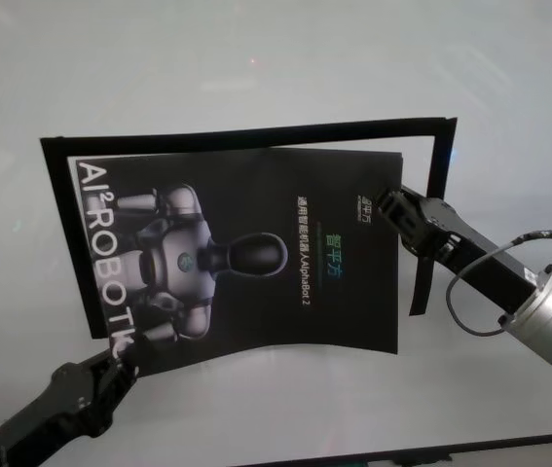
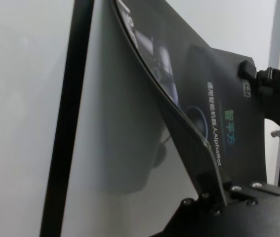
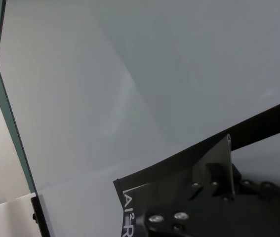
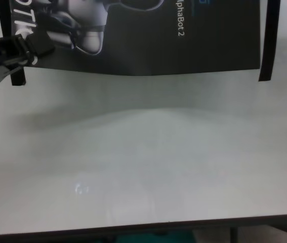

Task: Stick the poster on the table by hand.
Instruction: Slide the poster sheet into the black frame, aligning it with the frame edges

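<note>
**Glossy black sheet, held at two corners**

Glossy black, thin and bendy: the poster [image 1: 246,253] hangs between both arms, its middle bowing as it hovers over the tabletop [image 1: 256,58]. The left end effector [image 1: 120,362] is clamped on the corner nearest it, by the big white lettering; the left wrist view shows the sheet curving up and away from those fingers. Diagonally across, the right end effector [image 1: 392,206] is pinched on the opposite corner, next to the small logo. Just beyond the right one runs a black tape strip [image 1: 439,161], and another long strip [image 1: 256,136] lies along the poster's far edge, past both grips. I'd judge this sheet light, slick and easily creased, so the corners are the right places to hold, with gentle tension between them to stop the sag before it goes down inside the taped frame.
</note>
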